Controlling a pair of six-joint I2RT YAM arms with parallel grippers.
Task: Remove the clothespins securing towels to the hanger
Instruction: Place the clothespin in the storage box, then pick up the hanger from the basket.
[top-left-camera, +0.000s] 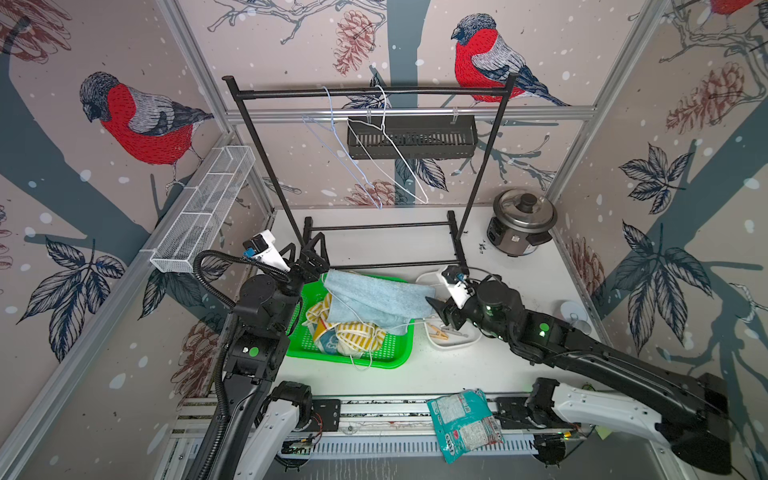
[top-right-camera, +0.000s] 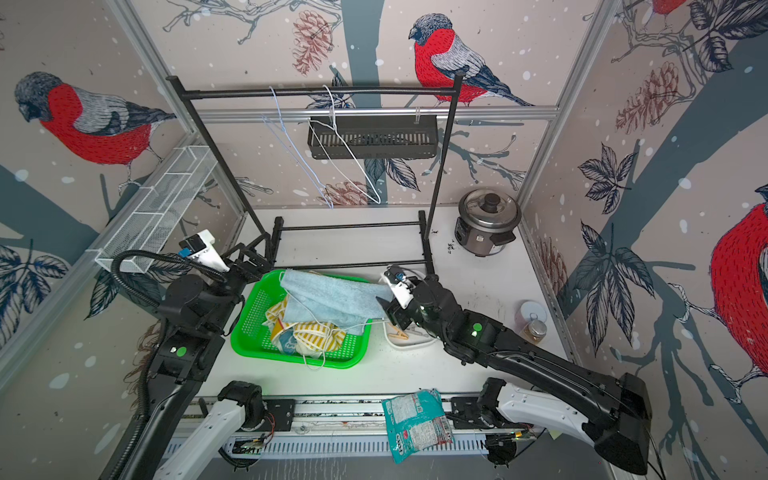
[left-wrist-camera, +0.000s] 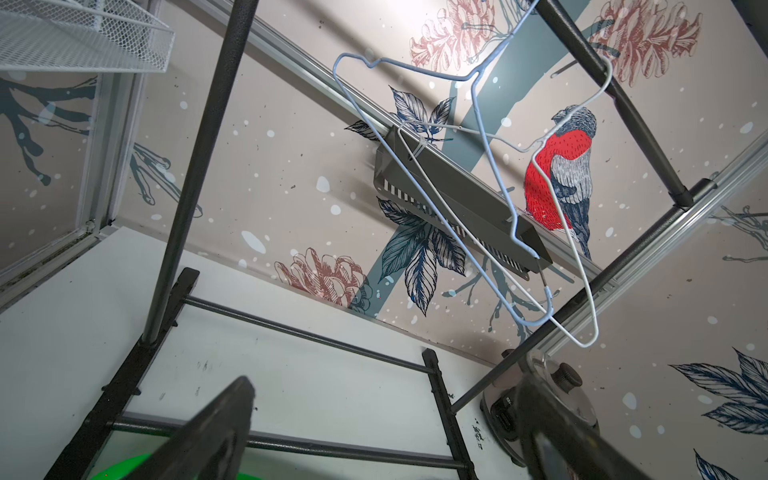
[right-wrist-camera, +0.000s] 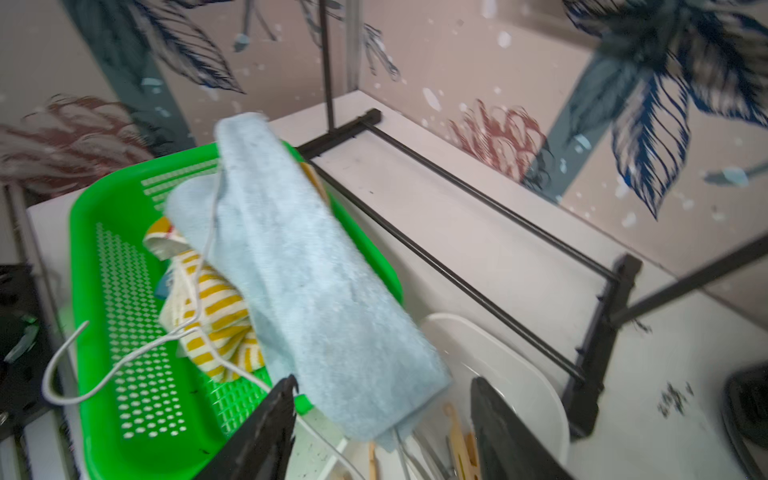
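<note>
Over the white dish (top-left-camera: 457, 343), the right claw (top-left-camera: 440, 312) hung empty, jaws apart, beside the light-blue towel (top-left-camera: 374, 297) draped across its wire hanger (right-wrist-camera: 47, 380) in the green basket (top-left-camera: 399, 362); clothespins (top-left-camera: 440, 332) lay in the dish; the left claw (top-left-camera: 306, 250) gaped empty at the basket's far-left corner; the overhanging towel could slip, or the wire snag a jaw.

This is a robotics lab test cell dressed up as a home: an aluminium frame (top-left-camera: 540, 111) holds panels of bird wallpaper (top-left-camera: 141, 120) around a white desk (top-left-camera: 552, 282). Two robot arms (top-left-camera: 582, 353) sit on a rail (top-left-camera: 374, 406) along its near edge. Household props surround them: a rice cooker (top-left-camera: 523, 222), a clothes rack (top-left-camera: 374, 92) and a green basket (top-left-camera: 305, 338) of towels (top-left-camera: 374, 299).
</note>
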